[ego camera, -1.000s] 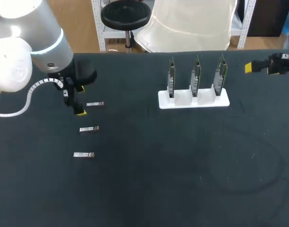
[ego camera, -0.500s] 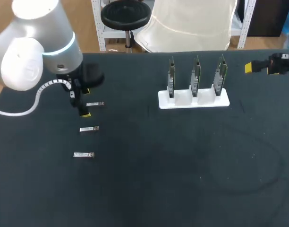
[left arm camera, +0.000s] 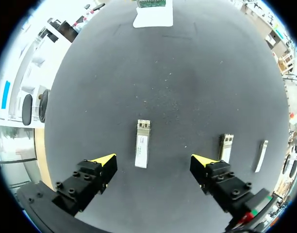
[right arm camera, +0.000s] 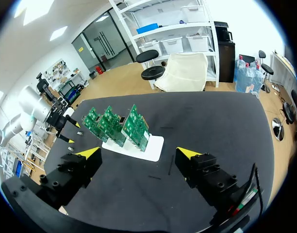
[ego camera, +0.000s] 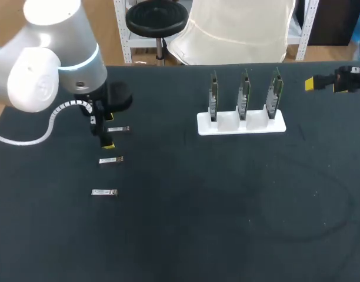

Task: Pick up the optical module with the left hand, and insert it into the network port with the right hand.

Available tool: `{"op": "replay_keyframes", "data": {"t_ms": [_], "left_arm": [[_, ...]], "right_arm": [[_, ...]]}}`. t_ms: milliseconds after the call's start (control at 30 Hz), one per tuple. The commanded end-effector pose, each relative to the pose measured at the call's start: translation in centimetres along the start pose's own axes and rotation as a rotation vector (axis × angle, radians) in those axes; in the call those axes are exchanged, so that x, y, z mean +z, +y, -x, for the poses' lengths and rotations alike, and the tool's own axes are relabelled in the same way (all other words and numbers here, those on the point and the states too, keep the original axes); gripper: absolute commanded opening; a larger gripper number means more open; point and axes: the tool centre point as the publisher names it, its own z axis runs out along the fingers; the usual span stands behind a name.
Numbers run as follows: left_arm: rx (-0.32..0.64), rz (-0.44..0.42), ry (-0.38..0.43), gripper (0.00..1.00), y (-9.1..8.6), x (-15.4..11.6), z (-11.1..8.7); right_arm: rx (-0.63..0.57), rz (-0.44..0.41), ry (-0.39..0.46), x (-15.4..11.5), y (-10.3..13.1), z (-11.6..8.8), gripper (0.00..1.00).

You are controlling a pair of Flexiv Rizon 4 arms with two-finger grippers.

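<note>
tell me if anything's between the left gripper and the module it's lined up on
Nothing visible. The left gripper is open, and the optical module lies ahead between its fingers, untouched, with only bare table around it.

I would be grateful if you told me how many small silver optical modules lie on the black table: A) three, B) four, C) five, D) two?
A: on the black table the head view shows a farthest small silver optical module, a middle module and a nearest module, three in all.
</note>
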Motion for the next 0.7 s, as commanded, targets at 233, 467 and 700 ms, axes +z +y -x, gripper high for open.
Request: {"op": "replay_keyframes", "data": {"t_ms": [233, 467, 700], "left_arm": [[0.009, -0.014, 0.013, 1.00, 0.59, 0.54, 0.53], [0.015, -0.019, 0.021, 1.00, 0.59, 0.83, 0.48], [0.021, -0.029, 0.019, 0.00, 0.56, 1.10, 0.35]], "right_arm": [[0.001, -0.006, -0.001, -0.03, 0.12, -0.05, 1.00], [0.001, -0.006, -0.001, -0.03, 0.12, -0.05, 1.00], [0.001, -0.006, -0.001, -0.03, 0.12, -0.05, 1.00]]}}
